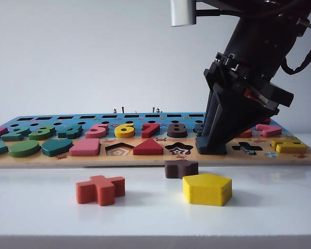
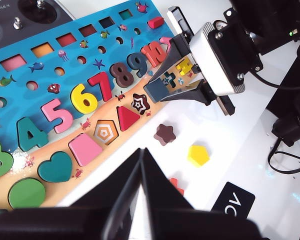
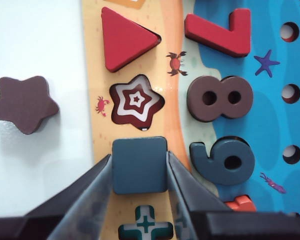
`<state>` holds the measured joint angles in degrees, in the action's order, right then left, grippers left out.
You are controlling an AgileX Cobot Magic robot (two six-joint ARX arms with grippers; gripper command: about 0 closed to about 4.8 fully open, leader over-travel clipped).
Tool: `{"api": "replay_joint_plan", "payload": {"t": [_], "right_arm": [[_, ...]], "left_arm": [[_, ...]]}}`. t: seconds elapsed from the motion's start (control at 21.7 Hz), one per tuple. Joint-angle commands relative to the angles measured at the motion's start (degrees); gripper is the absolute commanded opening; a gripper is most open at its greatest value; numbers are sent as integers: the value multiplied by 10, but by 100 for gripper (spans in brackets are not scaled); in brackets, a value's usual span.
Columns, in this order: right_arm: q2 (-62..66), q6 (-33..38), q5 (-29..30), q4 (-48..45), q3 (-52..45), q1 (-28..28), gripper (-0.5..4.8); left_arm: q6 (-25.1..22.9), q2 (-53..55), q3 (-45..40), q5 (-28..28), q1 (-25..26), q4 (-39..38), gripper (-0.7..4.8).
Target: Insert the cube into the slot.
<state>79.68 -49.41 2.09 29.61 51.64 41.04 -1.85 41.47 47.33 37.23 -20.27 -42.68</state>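
My right gripper (image 3: 140, 156) is shut on the dark navy cube (image 3: 140, 172), one finger against each side of it. It holds the cube down at the wooden puzzle board (image 1: 145, 158), between the star-shaped recess (image 3: 136, 101) and the cross-shaped recess (image 3: 146, 227). The cube covers the slot, so no checkerboard shows. In the exterior view the right gripper (image 1: 212, 145) points steeply down onto the board's front strip. The left wrist view shows the cube (image 2: 156, 90) from above. My left gripper (image 2: 141, 151) is shut and empty, hovering over the white table near the board's front edge.
On the white table in front of the board lie a dark brown star block (image 1: 180, 168), a yellow pentagon (image 1: 207, 189) and a red cross block (image 1: 100, 189). Number and shape pieces fill much of the board. A controller (image 2: 25, 15) sits beyond its far edge.
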Motion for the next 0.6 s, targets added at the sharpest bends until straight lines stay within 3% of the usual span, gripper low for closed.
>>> {"api": "replay_joint_plan", "payload": {"t": [0.05, 0.46, 0.6], "right_arm": [[0, 3, 7, -9, 1, 0, 189], [0, 3, 7, -9, 2, 0, 219], [-2, 3, 7, -14, 2, 0, 321]], "left_arm": [[-2, 0, 2, 5, 0, 8, 20], [-2, 0, 2, 5, 0, 8, 20], [-2, 0, 2, 5, 1, 8, 20]]}}
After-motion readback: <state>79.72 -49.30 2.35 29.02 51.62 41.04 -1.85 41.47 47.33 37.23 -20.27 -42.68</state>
